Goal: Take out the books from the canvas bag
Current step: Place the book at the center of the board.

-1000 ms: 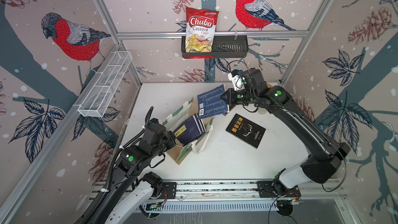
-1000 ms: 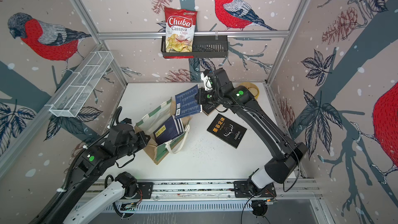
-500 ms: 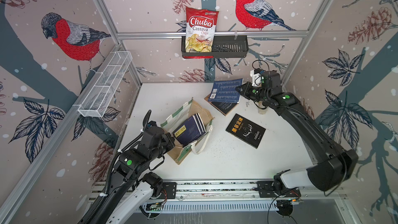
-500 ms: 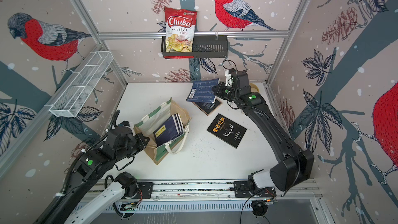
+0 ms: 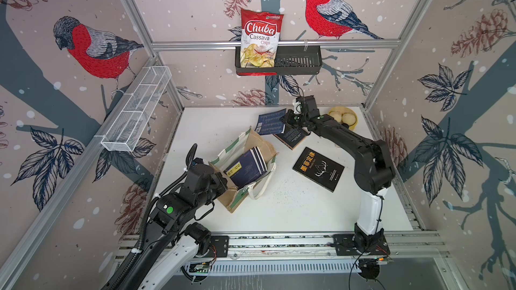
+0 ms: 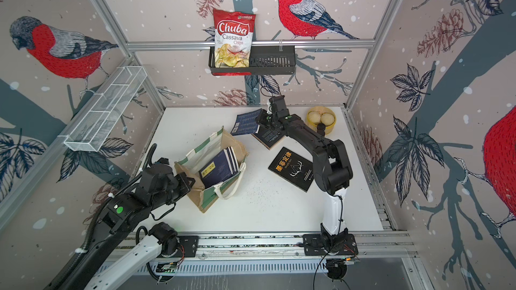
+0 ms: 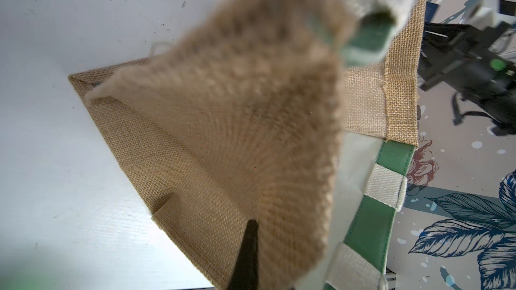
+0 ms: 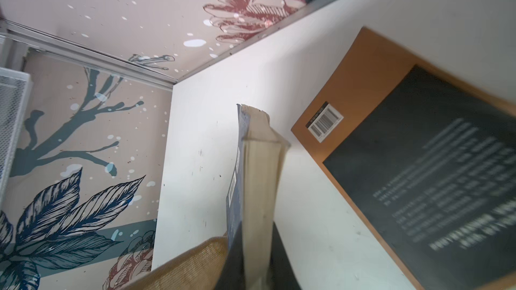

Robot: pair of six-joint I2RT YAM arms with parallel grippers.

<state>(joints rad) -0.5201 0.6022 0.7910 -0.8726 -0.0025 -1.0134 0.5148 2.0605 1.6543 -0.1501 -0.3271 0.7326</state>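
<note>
My left gripper (image 5: 222, 181) is fully closed, pinching the jute side wall of the canvas bag (image 5: 261, 143) at the end nearest my base. In the left wrist view that cloth is a blurred tan fold filling most of the frame. Only one dark finger (image 7: 245, 258) shows there; the other is hidden behind the fabric. The bag lies open-mouthed on the white table (image 5: 293, 207), toward my left side. Inside are navy books (image 5: 247, 167), the front one with a yellow label, but their edges overlap and I cannot count them. My right gripper (image 5: 287, 121) is clamped nearly shut on a navy book (image 5: 270, 125) near the back wall, apart from the bag. The right wrist view shows this book edge-on between my dark fingers (image 8: 282, 260), its cover barely visible and its lower end cut off. It seems to hang clear of the table. In both top views it overlaps a corner of the brown-black book (image 5: 291, 138) lying flat under my wrist, so I cannot tell whether they touch. A black book (image 5: 318, 168) with gold characters and antlers lies flat on my right side. My right arm hides part of a yellow bowl (image 5: 342, 117).
</note>
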